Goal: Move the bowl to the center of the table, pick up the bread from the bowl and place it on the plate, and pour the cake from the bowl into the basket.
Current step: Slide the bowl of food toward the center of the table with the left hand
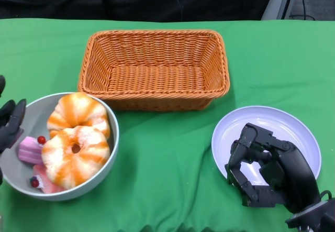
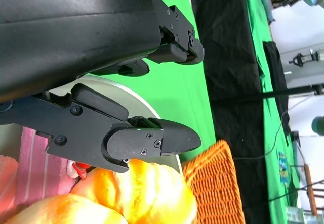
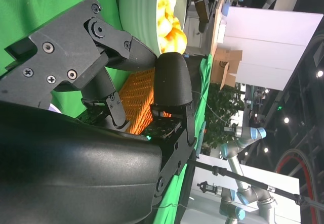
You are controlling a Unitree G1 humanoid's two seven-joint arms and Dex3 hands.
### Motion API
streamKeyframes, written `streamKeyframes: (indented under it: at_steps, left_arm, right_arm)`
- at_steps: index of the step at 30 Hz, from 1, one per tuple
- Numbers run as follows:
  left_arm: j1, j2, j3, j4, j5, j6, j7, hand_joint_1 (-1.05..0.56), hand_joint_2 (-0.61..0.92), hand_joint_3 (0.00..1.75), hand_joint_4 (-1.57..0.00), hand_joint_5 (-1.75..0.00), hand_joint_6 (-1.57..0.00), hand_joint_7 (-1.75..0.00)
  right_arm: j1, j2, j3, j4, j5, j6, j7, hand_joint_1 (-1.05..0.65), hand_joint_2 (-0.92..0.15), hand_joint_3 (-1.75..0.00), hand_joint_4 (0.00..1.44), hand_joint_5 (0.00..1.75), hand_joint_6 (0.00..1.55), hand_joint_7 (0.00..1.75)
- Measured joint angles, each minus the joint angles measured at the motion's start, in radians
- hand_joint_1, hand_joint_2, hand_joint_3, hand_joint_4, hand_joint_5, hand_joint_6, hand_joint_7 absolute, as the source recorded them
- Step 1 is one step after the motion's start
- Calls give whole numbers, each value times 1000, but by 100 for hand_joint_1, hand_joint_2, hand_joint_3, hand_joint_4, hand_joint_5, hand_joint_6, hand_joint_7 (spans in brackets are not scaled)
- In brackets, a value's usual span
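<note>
A: Head view. Where does the bowl (image 1: 107,118) lie, and which hand is nearer?

B: The bowl sits at the table's (image 1: 167,153) left edge, well left of center. The left hand (image 1: 9,124) is at its outer rim, fingers apart, gripping nothing visible. The right hand (image 1: 264,172) hovers over the plate (image 1: 272,118), fingers curled inward around nothing. The left hand is judged the one to move the bowl toward center.

A: Contents?

B: Two round orange-and-white breads (image 1: 77,153), one behind the other, and pink cake (image 1: 30,149) pieces with red cherries. The basket (image 1: 154,67), long axis left to right, holds nothing; neither does the plate.

A: Right wrist view?

B: Curled fingers (image 3: 172,80), nothing held; bowl and basket beyond.

A: Left wrist view?

B: Fingers (image 2: 152,140) spread over the bowl rim beside the bread; contact cannot be confirmed.
</note>
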Motion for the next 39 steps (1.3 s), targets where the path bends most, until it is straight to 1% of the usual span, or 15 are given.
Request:
streamKeyframes:
  at_steps: [5, 8, 14, 18, 23, 26, 39]
  left_arm:
    - [10, -14, -11, -17, 4, -12, 16, -64, 92, 46, -44, -6, -39, -3]
    - [22, -36, -13, -39, 8, -28, 42, -64, 92, 47, -41, -4, -38, -2]
    - [49, -79, -38, -84, 21, -28, 75, -66, 92, 48, -41, -3, -37, -1]
    - [66, -100, -46, -123, 20, -30, 78, -62, 92, 47, -45, -4, -40, -2]
    - [91, -132, -62, -158, 31, -65, 119, -63, 92, 49, -48, -5, -44, -3]
    - [110, -149, -76, -185, 50, -84, 155, -63, 92, 52, -49, -5, -44, -2]
    - [204, -233, -121, -343, 81, -81, 221, -61, 92, 50, -54, -5, -49, -3]
  right_arm:
    - [-1, 0, 0, 2, 3, 2, 3, -20, -48, -110, 77, 175, 60, 159]
    - [-3, 1, 0, 14, -1, -7, 0, -21, -49, -109, 77, 175, 60, 159]
    - [-5, 2, 0, 16, -6, -13, -6, -19, -49, -110, 76, 175, 60, 159]
    - [-6, 2, 0, 16, -7, -16, -6, -19, -49, -110, 76, 175, 60, 159]
    - [-7, 2, 0, 16, -12, -16, -8, -19, -49, -110, 76, 175, 60, 159]
    - [-7, 2, 0, 17, -12, -16, -8, -19, -49, -109, 77, 175, 60, 159]
    - [-12, 4, 0, 19, -17, -16, -15, -18, -49, -110, 76, 175, 60, 158]
